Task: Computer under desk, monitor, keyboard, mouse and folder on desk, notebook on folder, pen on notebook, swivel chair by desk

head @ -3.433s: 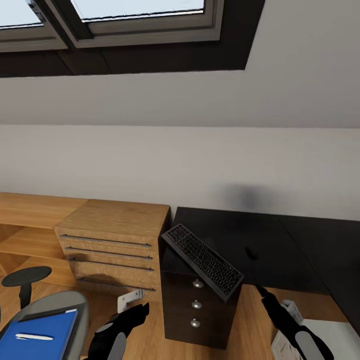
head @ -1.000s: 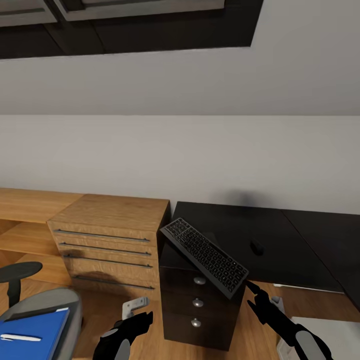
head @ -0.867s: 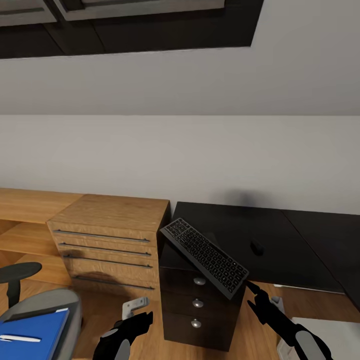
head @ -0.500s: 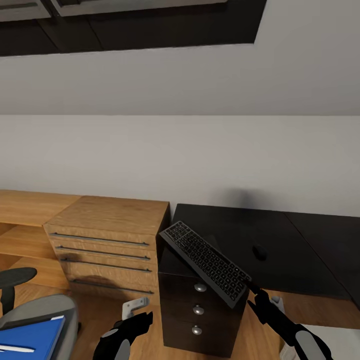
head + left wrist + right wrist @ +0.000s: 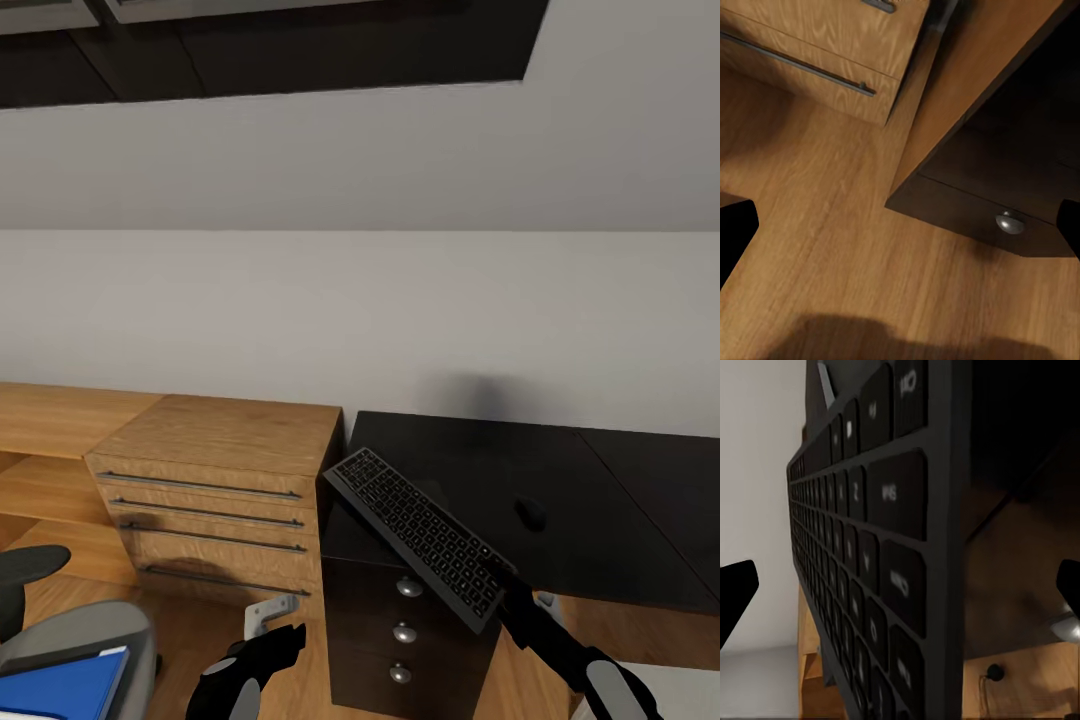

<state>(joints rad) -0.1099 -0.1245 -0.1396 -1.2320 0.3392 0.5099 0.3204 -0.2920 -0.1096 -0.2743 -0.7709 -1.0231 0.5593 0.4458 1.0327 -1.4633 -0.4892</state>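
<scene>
On cabinet corner: keyboard (image 5: pixel 422 537), tilted, overhanging; right gripper (image 5: pixel 508 587) at its low end, grip unclear
Black top: mouse (image 5: pixel 530 513)
Left gripper (image 5: pixel 283 637): spread, empty
Chair (image 5: pixel 75 640): folder (image 5: pixel 58 684)

Head view: looks forward and slightly down at wall and black cabinet desk (image 5: pixel 470 470). Left wrist view: low, near the floor (image 5: pixel 817 247), at that cabinet's knobbed drawer (image 5: pixel 1009 222). Right wrist view: very close along the keyboard (image 5: pixel 862 555), also in head view (image 5: pixel 422 535).
</scene>
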